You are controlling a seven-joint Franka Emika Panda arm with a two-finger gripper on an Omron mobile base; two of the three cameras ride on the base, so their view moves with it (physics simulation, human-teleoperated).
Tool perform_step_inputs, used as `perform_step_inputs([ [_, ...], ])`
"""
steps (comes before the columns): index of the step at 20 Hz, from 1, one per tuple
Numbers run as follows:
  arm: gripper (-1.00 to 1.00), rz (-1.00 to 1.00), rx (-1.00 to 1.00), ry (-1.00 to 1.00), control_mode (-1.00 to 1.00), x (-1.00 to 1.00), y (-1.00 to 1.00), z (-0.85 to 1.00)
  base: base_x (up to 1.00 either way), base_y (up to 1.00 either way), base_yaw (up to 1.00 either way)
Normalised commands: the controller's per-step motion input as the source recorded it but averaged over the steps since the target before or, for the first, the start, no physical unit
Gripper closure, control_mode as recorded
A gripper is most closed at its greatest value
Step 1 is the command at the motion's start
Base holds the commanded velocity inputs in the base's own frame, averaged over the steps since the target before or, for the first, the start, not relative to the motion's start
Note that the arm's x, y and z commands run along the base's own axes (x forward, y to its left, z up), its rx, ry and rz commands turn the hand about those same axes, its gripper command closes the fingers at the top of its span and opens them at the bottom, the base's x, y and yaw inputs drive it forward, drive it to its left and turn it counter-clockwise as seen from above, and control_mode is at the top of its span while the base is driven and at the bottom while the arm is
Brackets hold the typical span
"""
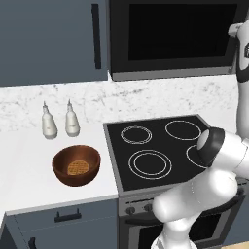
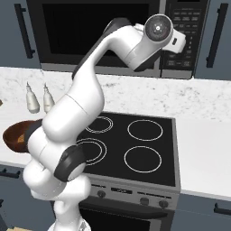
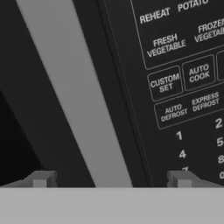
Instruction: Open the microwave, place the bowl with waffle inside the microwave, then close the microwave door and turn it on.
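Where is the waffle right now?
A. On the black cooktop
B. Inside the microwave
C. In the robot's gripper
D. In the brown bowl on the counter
D. The waffle lies in the bowl on the counter, left of the cooktop; the microwave door is shut and the gripper is open and empty at the door's handle.
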Motion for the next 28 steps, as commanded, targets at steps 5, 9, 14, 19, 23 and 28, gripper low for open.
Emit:
perform_step_inputs([
  [5, -1.0, 0.0, 0.0, 0.0, -1.0, 0.21, -0.07, -0.06, 0.0, 0.0, 0.0],
  [9, -1.0, 0.0, 0.0, 0.0, -1.0, 0.19, -0.04, -0.02, 0.0, 0.0, 0.0],
  [14, -1.0, 0.0, 0.0, 0.0, -1.0, 0.14, 0.0, -0.08, 0.0, 0.0, 0.0],
  [19, 1.0, 0.0, 0.0, 0.0, -1.0, 0.0, 0.0, 0.0, 0.0, 0.0, 0.0],
  [23, 1.0, 0.0, 0.0, 0.0, -1.0, 0.0, 0.0, 0.0, 0.0, 0.0, 0.0],
  [28, 1.0, 0.0, 0.0, 0.0, -1.0, 0.0, 0.0, 0.0, 0.0, 0.0, 0.0],
])
